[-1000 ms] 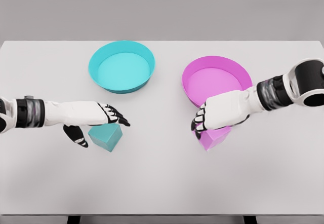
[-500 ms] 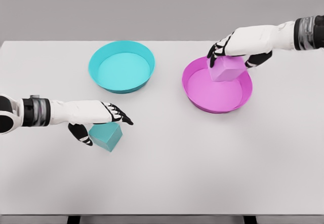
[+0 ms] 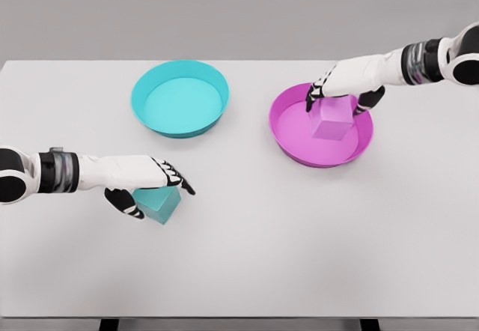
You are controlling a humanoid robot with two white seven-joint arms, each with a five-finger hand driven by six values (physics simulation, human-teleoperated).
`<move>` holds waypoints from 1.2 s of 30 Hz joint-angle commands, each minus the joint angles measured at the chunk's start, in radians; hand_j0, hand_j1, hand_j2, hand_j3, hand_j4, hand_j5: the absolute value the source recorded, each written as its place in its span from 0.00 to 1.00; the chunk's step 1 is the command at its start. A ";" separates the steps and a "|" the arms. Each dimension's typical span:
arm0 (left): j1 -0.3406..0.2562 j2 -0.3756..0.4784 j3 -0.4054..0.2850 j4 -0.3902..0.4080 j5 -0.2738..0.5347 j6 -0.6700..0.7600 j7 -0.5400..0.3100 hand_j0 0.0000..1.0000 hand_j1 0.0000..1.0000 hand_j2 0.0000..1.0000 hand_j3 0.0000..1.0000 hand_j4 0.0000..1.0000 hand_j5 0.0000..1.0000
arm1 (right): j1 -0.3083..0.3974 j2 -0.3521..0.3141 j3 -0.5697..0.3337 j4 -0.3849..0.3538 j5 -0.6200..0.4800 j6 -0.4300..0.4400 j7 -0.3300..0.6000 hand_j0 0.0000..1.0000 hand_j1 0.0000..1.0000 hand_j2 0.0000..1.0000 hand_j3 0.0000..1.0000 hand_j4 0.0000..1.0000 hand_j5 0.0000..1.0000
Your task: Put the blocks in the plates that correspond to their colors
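Observation:
A teal block point(image 3: 163, 205) lies on the white table point(image 3: 247, 248), in front of the teal plate point(image 3: 179, 97). My left hand point(image 3: 159, 193) is closed on it: the fingers point(image 3: 177, 177) lie across its top and the thumb presses its left side. A magenta block point(image 3: 331, 121) is held just above the magenta plate point(image 3: 288, 132). My right hand point(image 3: 334, 105) reaches in from the right and grips the top of that block, fingers on the left and thumb on the right.
The two plates stand side by side at the back of the table, teal on the left and magenta on the right. The table's front edge runs along the bottom of the view.
My right hand lifted the magenta block from the table, carried it back over the magenta plate and is lowering it in. My left hand's thumb and fingers closed on the teal block, which stayed put.

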 commanded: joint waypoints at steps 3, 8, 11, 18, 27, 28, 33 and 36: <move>0.000 0.000 0.000 0.000 0.006 -0.001 0.000 0.66 0.66 0.66 0.66 0.66 0.66 | -0.002 -0.005 0.006 0.001 -0.002 0.002 0.000 1.00 1.00 1.00 1.00 1.00 1.00; 0.000 0.000 0.000 -0.002 0.006 -0.001 0.000 0.60 0.60 0.60 0.60 0.60 0.60 | -0.014 -0.008 0.006 -0.006 -0.006 0.002 0.000 1.00 1.00 1.00 1.00 1.00 1.00; 0.000 0.000 0.019 -0.003 0.007 -0.002 0.000 0.58 0.58 0.58 0.58 0.58 0.58 | -0.029 -0.017 -0.004 -0.008 -0.027 0.002 0.000 1.00 1.00 1.00 1.00 1.00 1.00; -0.002 -0.013 0.083 -0.009 0.012 -0.008 0.000 0.57 0.57 0.57 0.57 0.57 0.57 | -0.018 -0.187 -0.107 -0.008 -0.295 0.002 0.000 1.00 1.00 1.00 1.00 1.00 1.00; -0.008 -0.047 0.137 -0.009 0.015 -0.005 0.000 0.57 0.57 0.57 0.57 0.57 0.57 | 0.101 -0.255 -0.136 -0.009 -0.317 0.002 0.000 1.00 1.00 1.00 1.00 1.00 1.00; -0.005 -0.052 0.148 -0.009 0.016 -0.007 0.000 0.57 0.57 0.57 0.57 0.57 0.57 | 0.100 -0.255 -0.138 -0.005 -0.318 0.002 0.000 1.00 1.00 1.00 1.00 1.00 1.00; -0.012 -0.069 0.187 -0.005 0.018 -0.005 0.000 0.57 0.57 0.57 0.57 0.57 0.57 | 0.109 -0.259 -0.165 0.000 -0.317 0.002 0.000 1.00 1.00 1.00 1.00 1.00 1.00; -0.015 -0.086 0.197 0.014 0.018 -0.004 0.000 0.57 0.57 0.57 0.57 0.57 0.57 | 0.115 -0.264 -0.165 0.000 -0.285 0.002 0.000 1.00 1.00 1.00 1.00 1.00 1.00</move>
